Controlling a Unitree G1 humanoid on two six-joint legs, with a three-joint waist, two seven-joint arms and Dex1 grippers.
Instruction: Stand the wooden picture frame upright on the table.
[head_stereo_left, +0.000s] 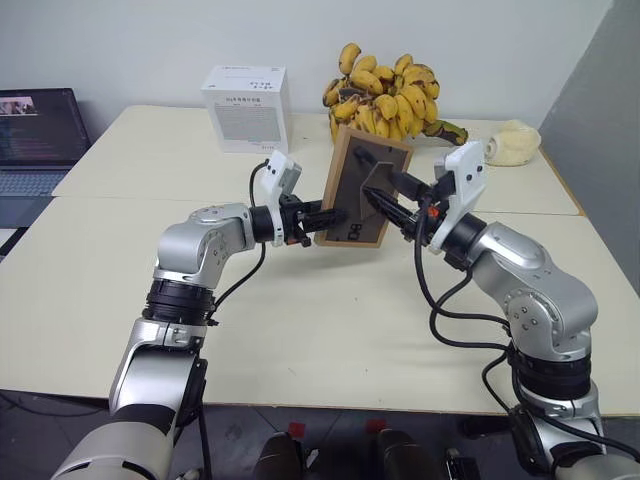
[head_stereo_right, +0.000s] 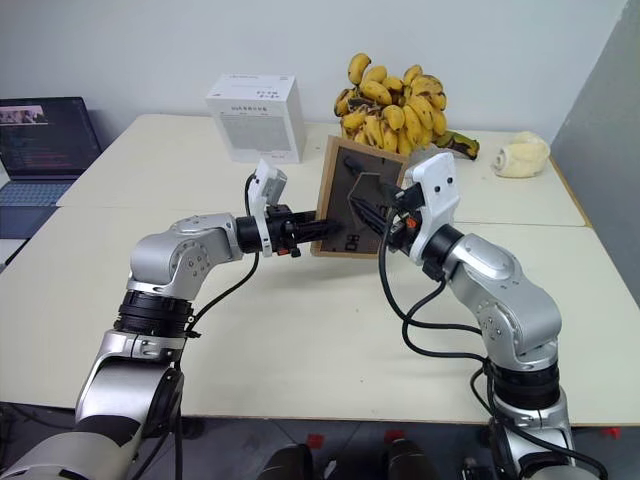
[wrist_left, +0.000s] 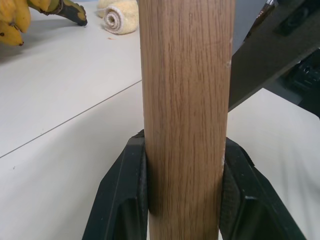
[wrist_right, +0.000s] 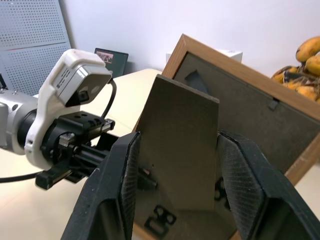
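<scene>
White box (head_stereo_left: 247, 108): upright at the far side, printed grey panel facing the camera.
Banana bunch (head_stereo_left: 388, 95): large, yellow with dark spots, right of the box.
Cream roll-shaped object (head_stereo_left: 512, 143): far right, near the bananas.
Laptop (head_stereo_left: 35, 140): open, far left, screen lit.

Pale cream tabletop (head_stereo_left: 300, 330), thin darker edges, one seam running across it side to side. On the far half: white box (head_stereo_left: 247, 108) toward the left, upright, printed text on its front face. Bunch of yellow bananas (head_stereo_left: 385, 95) with dark spots right of the box, near the back edge. Pale rolled cloth-like lump (head_stereo_left: 512, 143) at the far right corner. Open laptop (head_stereo_left: 35, 140) sits off the left end, on a separate surface.
</scene>
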